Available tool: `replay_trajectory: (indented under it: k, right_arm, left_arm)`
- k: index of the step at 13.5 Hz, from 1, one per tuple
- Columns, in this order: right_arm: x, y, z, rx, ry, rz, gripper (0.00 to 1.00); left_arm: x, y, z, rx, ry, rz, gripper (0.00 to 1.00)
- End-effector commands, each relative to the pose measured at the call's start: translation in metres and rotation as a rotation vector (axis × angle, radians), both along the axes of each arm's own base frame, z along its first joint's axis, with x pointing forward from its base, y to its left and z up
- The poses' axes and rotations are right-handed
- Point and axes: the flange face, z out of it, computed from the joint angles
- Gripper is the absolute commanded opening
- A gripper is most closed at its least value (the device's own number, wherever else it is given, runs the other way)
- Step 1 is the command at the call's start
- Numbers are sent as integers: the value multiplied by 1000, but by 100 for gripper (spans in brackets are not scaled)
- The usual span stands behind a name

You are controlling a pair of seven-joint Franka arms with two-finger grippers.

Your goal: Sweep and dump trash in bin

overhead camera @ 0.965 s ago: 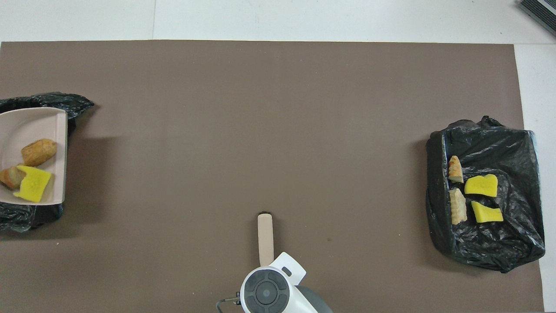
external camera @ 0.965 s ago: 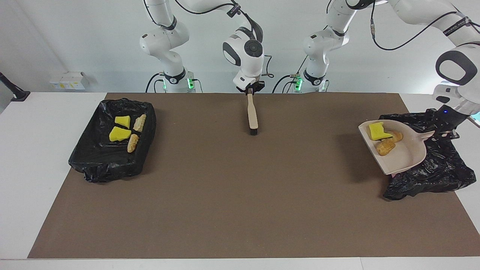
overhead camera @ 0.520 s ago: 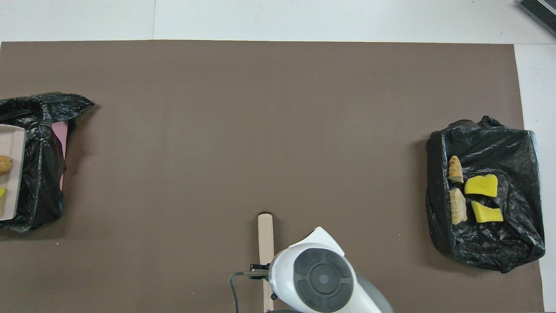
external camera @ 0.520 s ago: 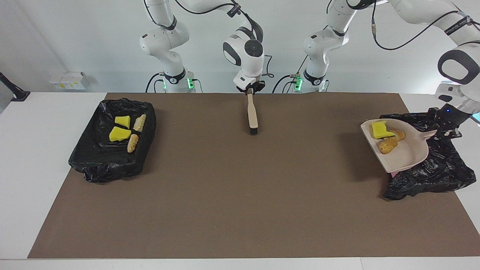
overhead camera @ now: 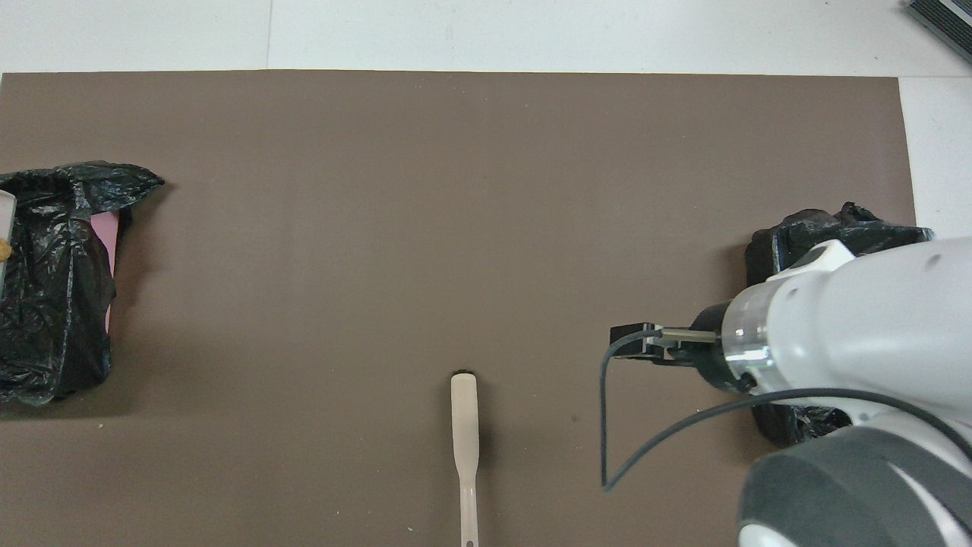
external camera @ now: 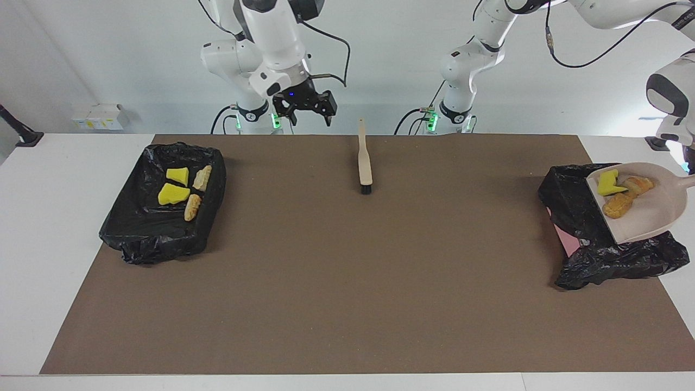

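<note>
A beige dustpan (external camera: 646, 214) hangs over the black-bagged bin (external camera: 613, 255) at the left arm's end of the table. It carries trash: a yellow wedge (external camera: 609, 183) and two tan lumps (external camera: 619, 205). Its handle runs to the view's edge, where my left gripper (external camera: 690, 174) is shut on it, mostly out of view. The brush (external camera: 365, 163) lies alone on the brown mat (external camera: 347, 282), also seen in the overhead view as the brush (overhead camera: 464, 425). My right gripper (external camera: 305, 111) is open and holds nothing, raised over the table edge by its own base.
A black-lined tray (external camera: 146, 233) at the right arm's end holds two yellow wedges (external camera: 172, 194) and two tan lumps (external camera: 191, 207). In the overhead view the right arm (overhead camera: 858, 327) covers most of that tray. The bin's bag (overhead camera: 61, 304) shows at that view's edge.
My right gripper opened, let go of the brush, rose and swung toward its own end. My left arm carried the dustpan farther over the bin toward the table's end.
</note>
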Motion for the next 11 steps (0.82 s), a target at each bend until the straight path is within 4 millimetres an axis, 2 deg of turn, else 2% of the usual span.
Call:
replay_trajectory:
  k: [1,3,4,5,7,8,11]
  right_arm:
    - [17,-7,33,-130,-96,71,100]
    - [32,-19,50,-161,-98,63,100]
    - [45,-35,54,-181,-60,42,100]
    - [58,-42,62,-190,-35,36,100]
    - [78,-57,72,-220,-25,31,100]
    - [83,-62,75,-252,-33,68,100]
    - [79,-64,75,-265,-19,165,100]
  left_arm:
    - [-6,-5,17,101,-30,11,0]
    - [-11,-8,30,128,-33,10,0]
    - [-15,-3,32,136,-21,29,0]
    - [-20,1,36,140,-18,45,0]
    - [-23,-5,48,174,-8,46,0]
    - [-21,-7,50,196,0,45,0]
    - [-18,-28,48,199,17,70,0]
